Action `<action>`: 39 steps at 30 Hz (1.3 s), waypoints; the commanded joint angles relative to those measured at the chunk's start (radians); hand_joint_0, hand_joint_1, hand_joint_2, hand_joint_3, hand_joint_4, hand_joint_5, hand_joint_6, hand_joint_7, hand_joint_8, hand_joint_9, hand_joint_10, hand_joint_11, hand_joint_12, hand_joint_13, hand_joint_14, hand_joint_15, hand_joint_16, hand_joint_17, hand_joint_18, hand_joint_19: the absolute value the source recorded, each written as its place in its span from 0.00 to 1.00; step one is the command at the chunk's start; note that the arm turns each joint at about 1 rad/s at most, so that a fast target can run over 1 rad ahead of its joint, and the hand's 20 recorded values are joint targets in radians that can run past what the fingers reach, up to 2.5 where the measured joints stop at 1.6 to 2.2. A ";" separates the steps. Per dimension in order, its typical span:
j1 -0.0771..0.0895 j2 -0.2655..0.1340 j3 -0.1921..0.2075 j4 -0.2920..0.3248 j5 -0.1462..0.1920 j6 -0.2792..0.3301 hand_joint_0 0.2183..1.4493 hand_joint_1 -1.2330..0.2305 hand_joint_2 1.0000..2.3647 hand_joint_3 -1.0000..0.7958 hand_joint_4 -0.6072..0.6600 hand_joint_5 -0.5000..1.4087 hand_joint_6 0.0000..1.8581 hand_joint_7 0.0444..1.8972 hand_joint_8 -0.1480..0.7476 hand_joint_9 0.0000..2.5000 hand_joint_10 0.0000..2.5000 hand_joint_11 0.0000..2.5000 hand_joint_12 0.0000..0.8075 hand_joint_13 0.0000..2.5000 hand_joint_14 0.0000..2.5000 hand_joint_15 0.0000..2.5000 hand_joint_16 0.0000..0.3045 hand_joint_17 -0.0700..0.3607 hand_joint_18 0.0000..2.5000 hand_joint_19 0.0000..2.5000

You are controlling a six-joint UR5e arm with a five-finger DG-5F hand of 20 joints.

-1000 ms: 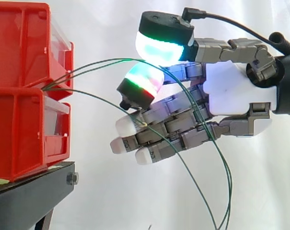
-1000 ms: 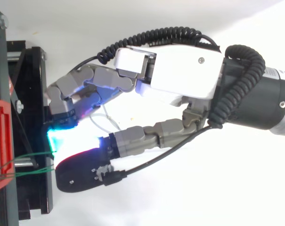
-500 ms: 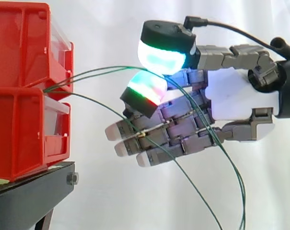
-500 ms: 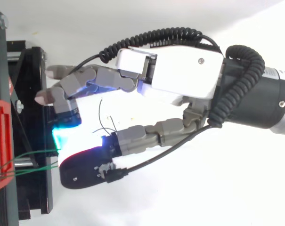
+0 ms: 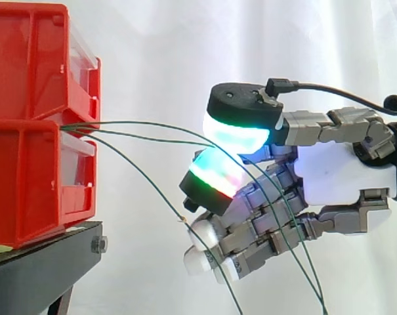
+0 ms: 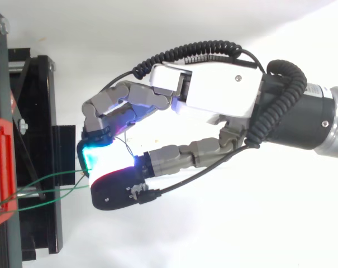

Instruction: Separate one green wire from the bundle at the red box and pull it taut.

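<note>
Several thin green wires leave the gap between the two stacked red bins and run right. Two of them lie almost straight and enter the narrow gap between the hand's cyan-white thumb pad and the green-red finger pad, which pinch there. A third wire sags down past the white fingertips and hangs free. The hand sits right of the bins, its other fingers curled downward. From above, the hand meets the wires at its glowing pads.
The bins rest on a black stand, whose frame lies just left of the fingertips in the top view. A white curtain is the backdrop. Loose wire ends drop below the hand towards the bottom edge.
The hand has drawn back to the right, away from the bins, and dropped lower. Its lower fingers have curled in. The two upper wires have straightened from an arc into nearly level lines.
</note>
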 commanded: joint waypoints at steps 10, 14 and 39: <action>0.002 0.006 0.000 -0.016 -0.003 0.009 0.31 0.33 0.02 0.52 0.47 0.17 0.44 0.69 0.45 0.25 0.00 0.10 0.43 0.20 0.00 0.04 0.18 0.46 0.22 0.09; 0.000 0.045 0.000 -0.092 -0.006 0.004 0.31 0.33 0.02 0.52 0.47 0.17 0.44 0.69 0.46 0.25 0.00 0.11 0.43 0.20 0.00 0.04 0.18 0.46 0.22 0.09; 0.013 0.106 0.000 -0.114 0.008 -0.135 0.31 0.34 0.02 0.53 0.50 0.17 0.45 0.69 0.49 0.27 0.01 0.17 0.45 0.21 0.00 0.06 0.19 0.46 0.22 0.10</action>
